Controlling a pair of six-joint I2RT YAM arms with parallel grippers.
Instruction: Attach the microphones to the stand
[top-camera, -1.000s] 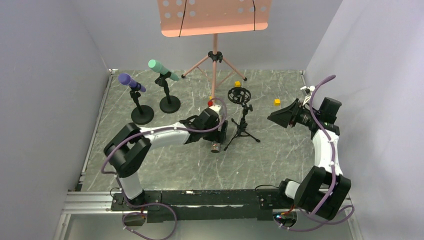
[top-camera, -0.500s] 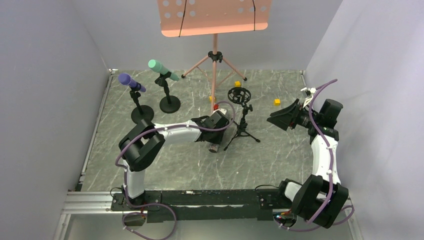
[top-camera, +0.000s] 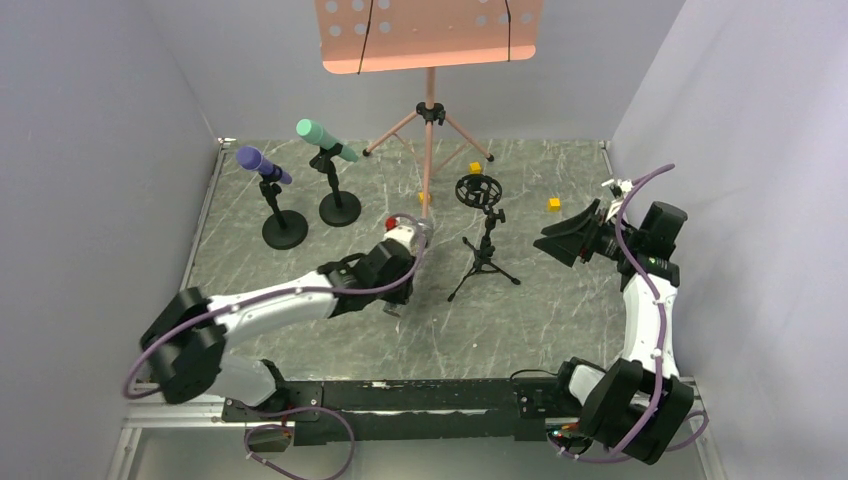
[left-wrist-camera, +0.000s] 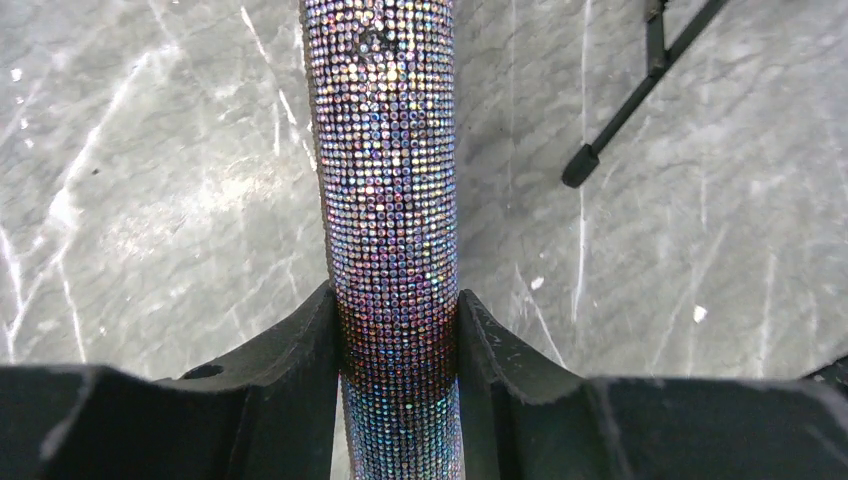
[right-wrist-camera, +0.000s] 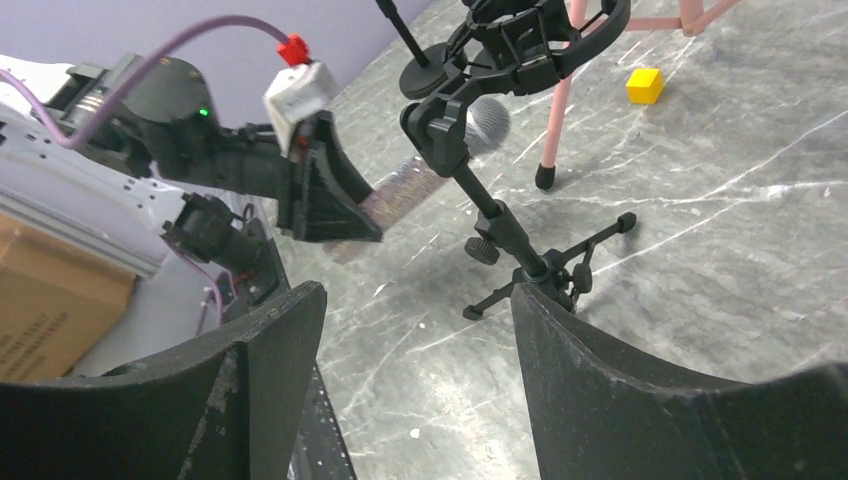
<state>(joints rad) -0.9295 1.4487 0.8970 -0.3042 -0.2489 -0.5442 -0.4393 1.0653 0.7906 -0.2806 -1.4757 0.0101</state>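
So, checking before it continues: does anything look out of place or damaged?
Nothing looks damaged or tipped. Two small yellow cubes lie loose on the table near the tripod stand; the glittery microphone is held in the left gripper.

walls (top-camera: 100, 150): pale lilac | floor (top-camera: 560, 300): grey marble | back: pink music stand (top-camera: 430, 35)

lab test cell, plain pale lilac walls (top-camera: 90, 150)
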